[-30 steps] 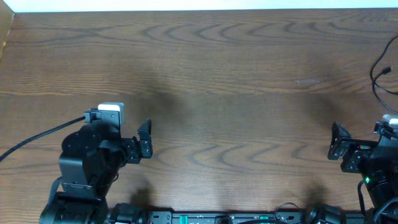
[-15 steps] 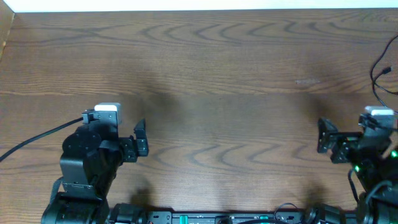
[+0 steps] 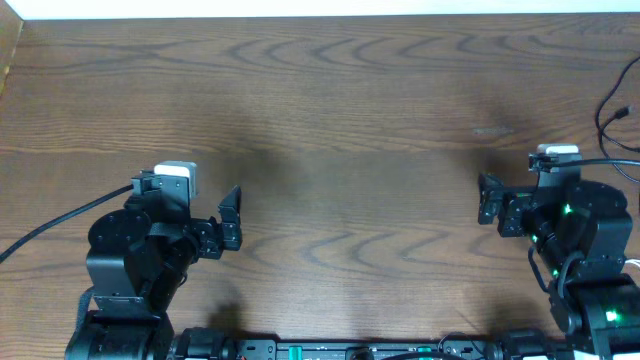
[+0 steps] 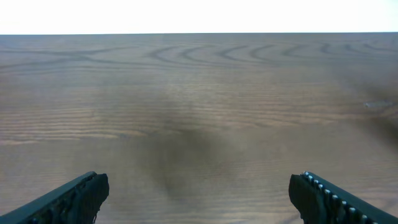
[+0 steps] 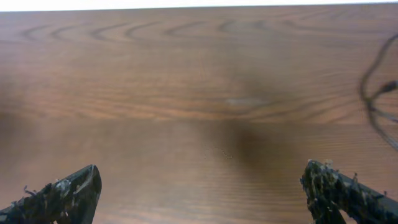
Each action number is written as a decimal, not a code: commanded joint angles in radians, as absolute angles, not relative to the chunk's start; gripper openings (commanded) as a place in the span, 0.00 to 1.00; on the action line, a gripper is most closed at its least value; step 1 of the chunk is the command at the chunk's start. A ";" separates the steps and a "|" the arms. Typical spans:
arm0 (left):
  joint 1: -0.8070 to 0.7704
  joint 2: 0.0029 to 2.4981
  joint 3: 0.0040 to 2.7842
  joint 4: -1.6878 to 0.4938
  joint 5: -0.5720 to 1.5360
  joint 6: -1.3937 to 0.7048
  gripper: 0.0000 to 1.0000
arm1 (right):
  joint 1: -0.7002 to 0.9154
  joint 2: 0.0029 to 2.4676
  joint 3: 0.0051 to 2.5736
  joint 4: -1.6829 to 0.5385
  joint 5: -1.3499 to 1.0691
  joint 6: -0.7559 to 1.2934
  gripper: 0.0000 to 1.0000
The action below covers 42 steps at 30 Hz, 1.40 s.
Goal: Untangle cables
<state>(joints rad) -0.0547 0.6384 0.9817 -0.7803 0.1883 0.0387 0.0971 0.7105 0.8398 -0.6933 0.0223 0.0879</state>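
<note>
Overhead and wrist views: both pincers apart, cord at the bench's right edge

The left pincer [image 3: 233,220] has its two fingers spread wide with nothing between them. In the left wrist view the same pincer [image 4: 199,202] shows only its two dark fingertips [image 4: 78,198] at the lower corners, with bare wood grain in the gap. The right pincer [image 3: 488,200] is spread just as wide and also holds nothing. From its own wrist camera, this pincer [image 5: 199,196] frames open bench, and its fingertips [image 5: 68,193] look scuffed and speckled.

Both pincers sit over the near half of the bench [image 3: 350,100], well apart from each other, left and right of the middle. Behind the left pincer is the black body of its arm, topped by a small white block [image 3: 178,175]. A thick black arm wire [image 3: 60,225] trails off to the left edge.

Of the cables [image 3: 621,112], only a thin black cord shows, looping in from the right edge of the bench, beyond the right pincer and not touching it. The right wrist view catches the same cables [image 5: 384,87] at its right border, blurred, with what looks like a small plug end. How the cord runs past the frame cannot be told.
</note>
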 commanded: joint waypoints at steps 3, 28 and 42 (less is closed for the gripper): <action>-0.050 0.637 0.973 -0.776 0.221 0.060 0.98 | 0.109 0.675 0.838 -0.686 0.136 0.109 0.99; -0.050 0.638 0.973 -0.833 0.221 0.059 0.98 | 0.109 0.672 0.838 -0.842 0.140 0.112 0.99; -0.050 0.639 0.973 -0.834 0.221 0.059 0.98 | 0.109 0.672 0.838 -0.877 0.140 0.112 0.99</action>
